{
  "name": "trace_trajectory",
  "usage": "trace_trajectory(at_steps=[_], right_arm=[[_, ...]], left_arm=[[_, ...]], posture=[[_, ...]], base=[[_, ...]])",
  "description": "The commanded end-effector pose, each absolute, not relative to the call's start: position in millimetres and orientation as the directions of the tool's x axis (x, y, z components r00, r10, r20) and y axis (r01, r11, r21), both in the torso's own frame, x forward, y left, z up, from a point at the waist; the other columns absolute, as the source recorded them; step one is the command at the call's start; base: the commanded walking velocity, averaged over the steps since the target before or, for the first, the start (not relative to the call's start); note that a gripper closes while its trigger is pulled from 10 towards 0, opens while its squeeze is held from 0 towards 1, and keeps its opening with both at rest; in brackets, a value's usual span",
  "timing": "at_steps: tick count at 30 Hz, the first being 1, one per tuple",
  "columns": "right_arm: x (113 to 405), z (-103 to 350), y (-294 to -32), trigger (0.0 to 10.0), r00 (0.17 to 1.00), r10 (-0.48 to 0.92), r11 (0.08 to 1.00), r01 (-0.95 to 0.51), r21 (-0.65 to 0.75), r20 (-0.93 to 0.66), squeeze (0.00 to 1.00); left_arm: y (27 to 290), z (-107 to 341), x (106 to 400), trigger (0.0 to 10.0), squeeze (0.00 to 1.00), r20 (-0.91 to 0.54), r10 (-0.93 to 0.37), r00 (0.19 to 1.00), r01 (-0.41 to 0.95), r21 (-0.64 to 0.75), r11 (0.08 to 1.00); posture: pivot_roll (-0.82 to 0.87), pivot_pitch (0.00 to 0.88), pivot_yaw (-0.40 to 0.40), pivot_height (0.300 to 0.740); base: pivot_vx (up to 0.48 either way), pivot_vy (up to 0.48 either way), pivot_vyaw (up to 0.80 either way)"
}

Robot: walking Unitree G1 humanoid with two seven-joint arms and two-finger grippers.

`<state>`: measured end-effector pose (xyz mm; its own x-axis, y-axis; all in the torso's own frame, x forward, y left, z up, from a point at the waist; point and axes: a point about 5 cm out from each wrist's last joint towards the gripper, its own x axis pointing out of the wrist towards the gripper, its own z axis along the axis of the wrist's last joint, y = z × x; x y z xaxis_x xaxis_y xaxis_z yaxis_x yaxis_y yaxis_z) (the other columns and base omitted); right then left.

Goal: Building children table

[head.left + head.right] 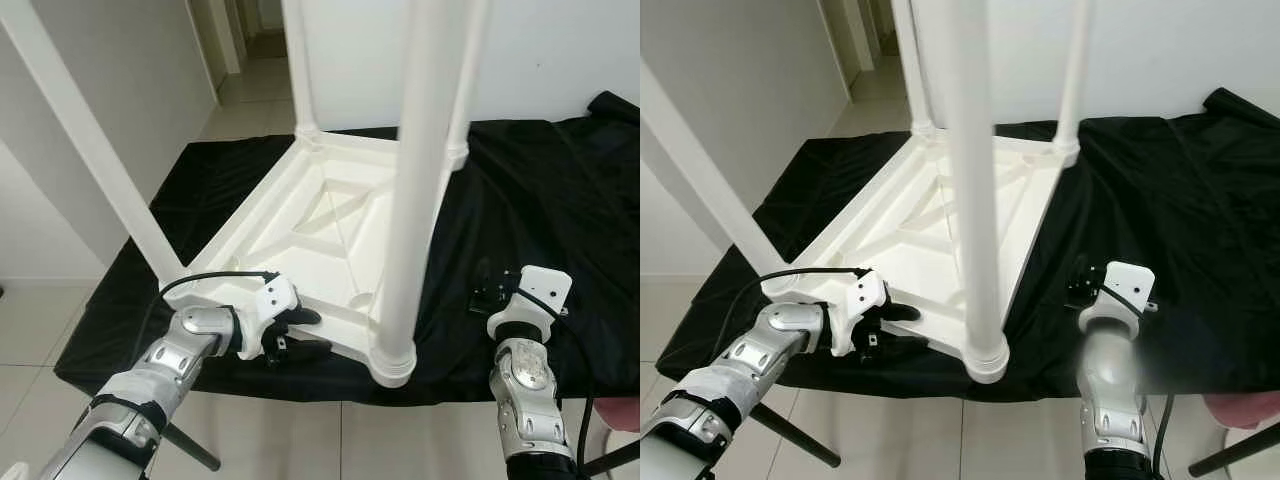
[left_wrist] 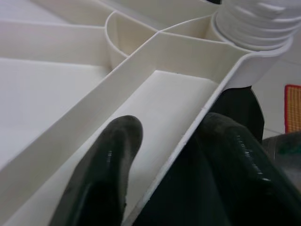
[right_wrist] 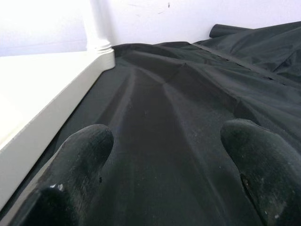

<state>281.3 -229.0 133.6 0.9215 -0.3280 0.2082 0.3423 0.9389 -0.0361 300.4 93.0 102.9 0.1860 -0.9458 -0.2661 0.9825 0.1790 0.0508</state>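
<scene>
A white plastic children's table lies upside down on a black cloth, its legs pointing up. The near right leg stands in its corner socket, and the near left leg leans outward. My left gripper is open at the table's near rim. One of its fingers lies inside the rim channel and the other is outside. My right gripper is open just above the cloth, to the right of the table, holding nothing. In the right wrist view the table's side edge runs beside it.
The cloth-covered work surface ends just in front of my grippers, with tiled floor below. White walls stand behind and to the left, and a doorway opens at the back. A red object lies on the floor at the lower right.
</scene>
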Motion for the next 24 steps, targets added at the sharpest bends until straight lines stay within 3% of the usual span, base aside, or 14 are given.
trace_trajectory(at_steps=[1,5,6,7,8,16,17,18,19,24], right_arm=[[285,133,-221,10.0,0.930,-0.307,0.947,0.320,-0.033,0.204,0.00],[287,134,-219,10.0,0.932,-0.300,0.949,0.313,-0.033,0.204,0.00],[287,134,-218,10.0,0.933,-0.296,0.951,0.309,-0.034,0.204,0.00],[287,134,-218,10.0,0.935,-0.288,0.953,0.302,-0.037,0.205,0.00],[288,134,-217,10.0,0.938,-0.280,0.955,0.294,-0.040,0.205,0.00],[287,134,-220,10.0,0.938,-0.279,0.955,0.294,-0.044,0.205,0.00],[287,134,-220,10.0,0.939,-0.277,0.955,0.292,-0.046,0.205,0.00],[287,134,-220,10.0,0.939,-0.277,0.955,0.292,-0.046,0.205,0.00],[287,133,-219,10.0,0.941,-0.270,0.957,0.285,-0.049,0.204,0.00],[287,133,-216,10.0,0.945,-0.255,0.962,0.270,-0.049,0.205,0.00]], left_arm=[[94,90,291,0.0,0.00,-0.263,-0.941,0.212,0.976,0.003,0.219],[87,88,289,0.0,0.00,-0.247,-0.943,0.222,0.973,-0.001,0.230],[85,89,290,3.3,0.00,-0.240,-0.940,0.242,0.969,0.014,0.246],[82,90,294,10.0,0.00,-0.229,-0.933,0.278,0.960,0.038,0.277],[80,93,298,10.0,0.00,-0.215,-0.923,0.318,0.948,0.066,0.311],[74,104,300,10.0,0.00,-0.133,-0.933,0.335,0.942,0.019,0.336],[74,105,298,10.0,0.14,-0.128,-0.935,0.332,0.943,0.016,0.333],[74,105,298,10.0,0.14,-0.128,-0.935,0.332,0.943,0.016,0.333],[73,106,296,10.0,1.00,-0.122,-0.936,0.329,0.944,0.024,0.328],[70,107,297,10.0,1.00,-0.122,-0.918,0.377,0.926,0.085,0.369]], posture=[[-0.03,0.023,0.127,0.740],[-0.03,0.024,0.123,0.740],[-0.03,0.024,0.123,0.740],[-0.03,0.026,0.119,0.740],[-0.03,0.026,0.119,0.740],[-0.03,0.029,0.106,0.740],[-0.02,0.033,0.102,0.740],[-0.02,0.033,0.102,0.740],[-0.02,0.033,0.099,0.740],[-0.02,0.034,0.098,0.740]], base=[[0.000,0.000,0.00],[0.000,0.000,0.00],[0.000,0.000,0.00],[0.000,0.000,0.00],[0.000,0.000,0.00],[0.000,0.000,0.00],[0.000,0.000,0.00],[0.000,0.000,0.00],[0.000,0.000,0.00],[0.000,0.000,0.00]])
